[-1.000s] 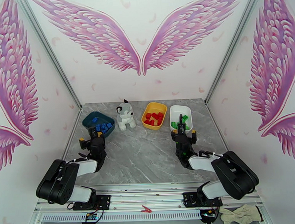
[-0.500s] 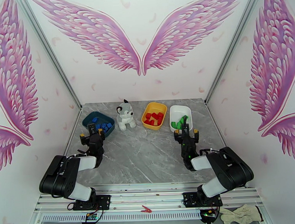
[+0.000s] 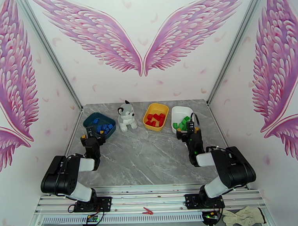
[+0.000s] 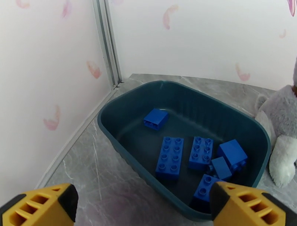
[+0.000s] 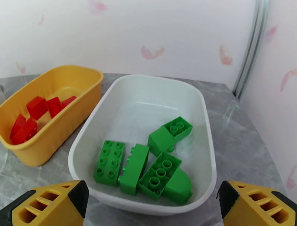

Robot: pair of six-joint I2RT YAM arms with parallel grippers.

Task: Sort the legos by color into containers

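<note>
Contents: blue legos (image 4: pixel 169 158) are lodged in the teal tray (image 4: pixel 122 111); red legos (image 5: pixel 33 111) in the yellow tray (image 5: pixel 67 74); green legos (image 5: pixel 148 167) in the white tray (image 5: pixel 208 122). The left tool (image 4: pixel 144 204) and right tool (image 5: pixel 148 208) are spread open, empty. Sorting is judged complete.

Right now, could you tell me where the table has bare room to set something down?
Bare: the middle of the table, between the left gripper and right gripper, in front of the dog and yellow tray. Crowded: the back row, teal tray to white tray.
</note>
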